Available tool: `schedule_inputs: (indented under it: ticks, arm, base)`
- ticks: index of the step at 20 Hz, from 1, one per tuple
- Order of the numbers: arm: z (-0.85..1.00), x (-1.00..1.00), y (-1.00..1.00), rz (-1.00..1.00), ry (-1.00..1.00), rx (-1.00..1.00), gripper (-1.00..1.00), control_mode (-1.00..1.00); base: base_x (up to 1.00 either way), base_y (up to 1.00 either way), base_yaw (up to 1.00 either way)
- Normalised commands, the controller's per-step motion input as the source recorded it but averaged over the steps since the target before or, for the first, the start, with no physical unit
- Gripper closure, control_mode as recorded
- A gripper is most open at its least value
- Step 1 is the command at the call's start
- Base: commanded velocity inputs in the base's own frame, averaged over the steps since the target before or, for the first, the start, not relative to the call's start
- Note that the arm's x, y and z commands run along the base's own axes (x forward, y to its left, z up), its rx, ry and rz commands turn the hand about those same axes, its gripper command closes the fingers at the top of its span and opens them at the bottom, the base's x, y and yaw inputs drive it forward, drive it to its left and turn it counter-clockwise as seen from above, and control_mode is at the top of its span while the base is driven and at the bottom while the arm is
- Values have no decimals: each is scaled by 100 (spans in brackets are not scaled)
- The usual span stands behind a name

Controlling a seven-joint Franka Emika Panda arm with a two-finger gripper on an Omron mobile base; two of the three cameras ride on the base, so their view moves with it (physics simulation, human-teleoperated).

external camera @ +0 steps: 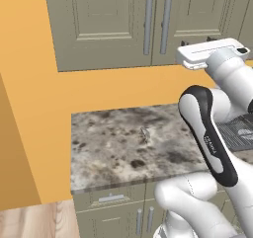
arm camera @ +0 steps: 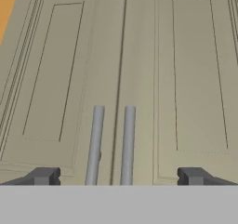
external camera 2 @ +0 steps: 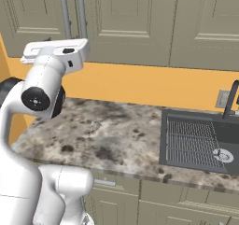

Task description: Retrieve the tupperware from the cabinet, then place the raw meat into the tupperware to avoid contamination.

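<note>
End effector (arm camera: pixel 116 176) released, facing the shut cabinet (arm camera: pixel 139 56)

Its fingertips (arm camera: pixel 44 175) stand wide apart, the two bar handles (arm camera: pixel 95 144) between them at 6 o'clock in the hand view, either side of the door seam. Neither fingertip touches a handle or grips anything. Below, the speckled tabletop (external camera 2: pixel 107 135) runs toward a dark sink (external camera 2: pixel 198 142) at 3 o'clock in the right base view.

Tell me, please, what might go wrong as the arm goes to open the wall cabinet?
The open tool frames both bar handles, which stand close together; closing might catch both, or the wrong door. The cabinet is shut, so the tupperware's spot is unknown. A swinging door could strike the raised arm.
</note>
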Motion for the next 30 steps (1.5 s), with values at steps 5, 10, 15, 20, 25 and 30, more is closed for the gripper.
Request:
schedule_inputs:
  ticks: [5, 10, 15, 20, 25, 30]
  arm:
    - [-1, 27, 0, 0, 0, 0, -100, -100]
    - [-2, 28, 0, 0, 0, 0, -100, -100]
    - [-6, 27, 0, 0, -1, 0, -100, -100]
    - [-10, 28, 0, 0, -2, 0, -100, -100]
    - [-7, 29, 0, 0, 0, 0, -100, -100]
    - [-3, 31, 0, 0, 0, 0, -100, -100]
  base:
    - [0, 0, 0]
    - [0, 0, 0]
    - [0, 0, 0]
    - [0, 0, 0]
    - [0, 0, 0]
    - [0, 0, 0]
